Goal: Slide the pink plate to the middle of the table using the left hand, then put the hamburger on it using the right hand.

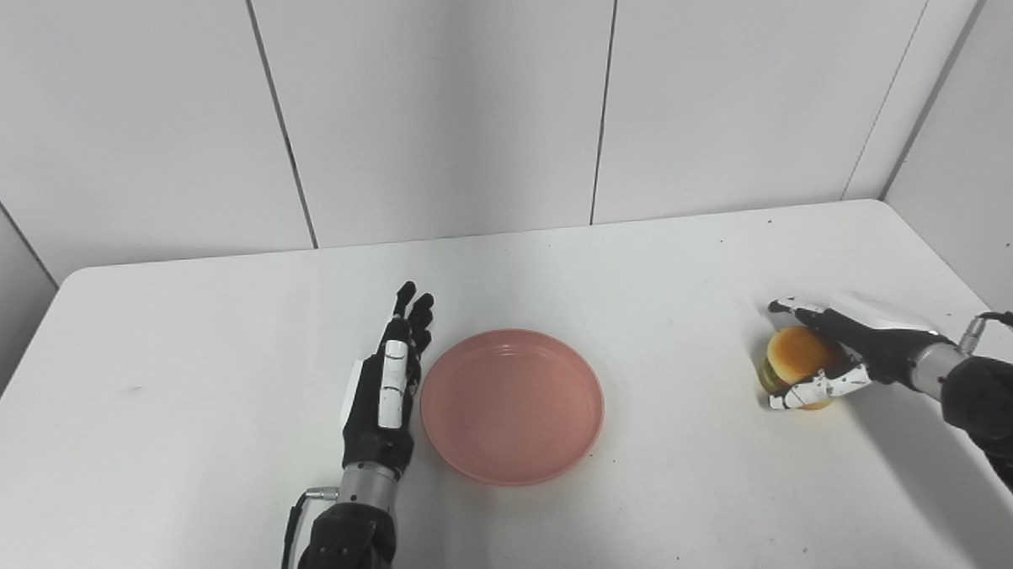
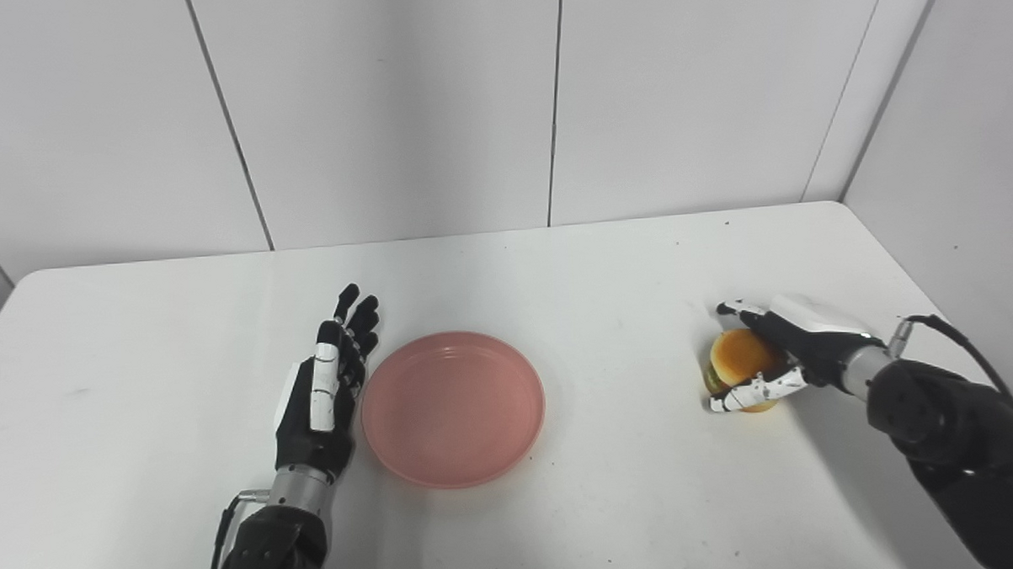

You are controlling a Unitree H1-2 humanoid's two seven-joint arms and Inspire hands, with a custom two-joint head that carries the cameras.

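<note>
On a smooth white table (image 1: 222, 345) walled by pale panels (image 1: 433, 110), the spread left hand (image 1: 384, 390) flanks the round pink plate (image 1: 512, 406) while the right hand (image 1: 846, 353) clasps the hamburger (image 1: 791, 352).

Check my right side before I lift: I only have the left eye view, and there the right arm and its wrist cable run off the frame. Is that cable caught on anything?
Observer: No. The right eye view shows the whole cable. It arcs from the wrist back into the forearm, away from the hamburger that the right hand is closed around.
Operator: Where does the arm go past my frame edge?
Observer: It runs down to that picture's bottom right corner, above the table near its right edge. Nothing shows lying beside it.
</note>
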